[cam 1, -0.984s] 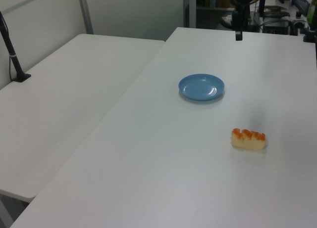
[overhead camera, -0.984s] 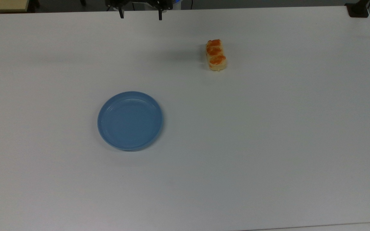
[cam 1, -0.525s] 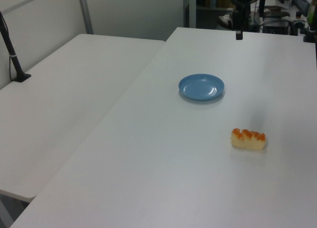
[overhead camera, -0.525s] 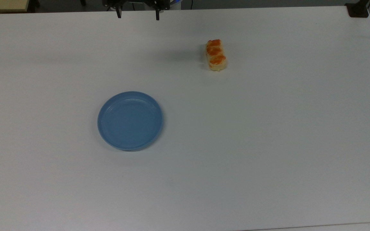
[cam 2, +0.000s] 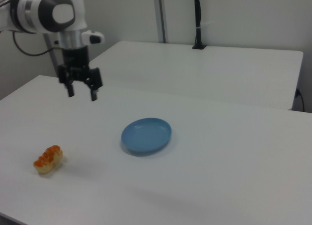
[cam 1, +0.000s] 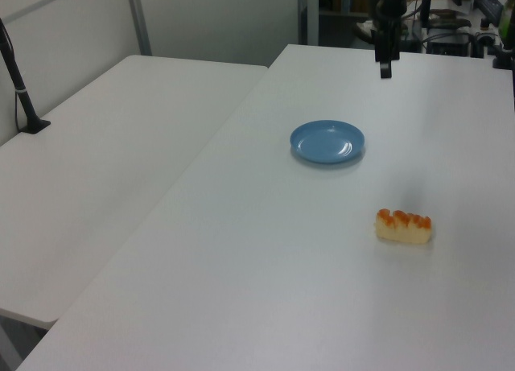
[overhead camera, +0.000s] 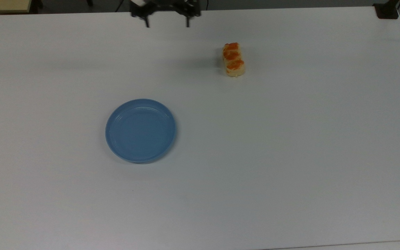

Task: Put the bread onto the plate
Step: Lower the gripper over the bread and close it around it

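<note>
Tool (overhead camera: 167, 24) at the top view's upper edge, fingers (overhead camera: 147, 23) spread, holding nothing. Bread (overhead camera: 234, 59) on the white tabletop (overhead camera: 290, 156), well right of the tool. Blue plate (overhead camera: 141, 130) bare, well apart from the bread.

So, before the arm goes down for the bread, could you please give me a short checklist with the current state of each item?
1. Gripper open: ok, its fingers stand apart in the right view.
2. Gripper empty: ok, nothing between the fingers.
3. Bread free to grasp: ok, it lies alone on the white table, glazed bumps up.
4. Gripper over the bread: not ok, it hangs to the top view's left of the loaf, near the table's far edge.
5. Blue plate ready: ok, nothing lies in it.
6. Path from bread to plate: ok, bare table between them.
</note>
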{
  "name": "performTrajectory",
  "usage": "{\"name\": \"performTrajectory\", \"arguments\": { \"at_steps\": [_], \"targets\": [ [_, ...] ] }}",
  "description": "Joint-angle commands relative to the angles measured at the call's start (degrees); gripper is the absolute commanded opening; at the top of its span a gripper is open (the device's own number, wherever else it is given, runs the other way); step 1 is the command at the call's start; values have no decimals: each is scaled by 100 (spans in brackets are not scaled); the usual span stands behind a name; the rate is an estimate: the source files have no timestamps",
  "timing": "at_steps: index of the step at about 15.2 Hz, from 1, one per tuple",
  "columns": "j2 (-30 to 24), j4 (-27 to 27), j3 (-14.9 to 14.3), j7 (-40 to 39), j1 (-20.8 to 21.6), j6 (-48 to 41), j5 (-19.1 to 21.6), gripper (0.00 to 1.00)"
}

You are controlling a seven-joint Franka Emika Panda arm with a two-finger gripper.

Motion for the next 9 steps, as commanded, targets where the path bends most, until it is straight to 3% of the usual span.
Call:
{"name": "performTrajectory", "arguments": {
  "at_steps": [1, 4, 7, 9],
  "targets": [
    [101, -442, -13, 144, 838, 257, 134, 100],
    [101, -1135, 74, 564, 1410, 905, 143, 100],
    [197, -1856, 601, 1083, 1447, 1759, 73, 100],
    [382, -2120, 734, 1207, 1447, 2024, 72, 100]
  ]
}}
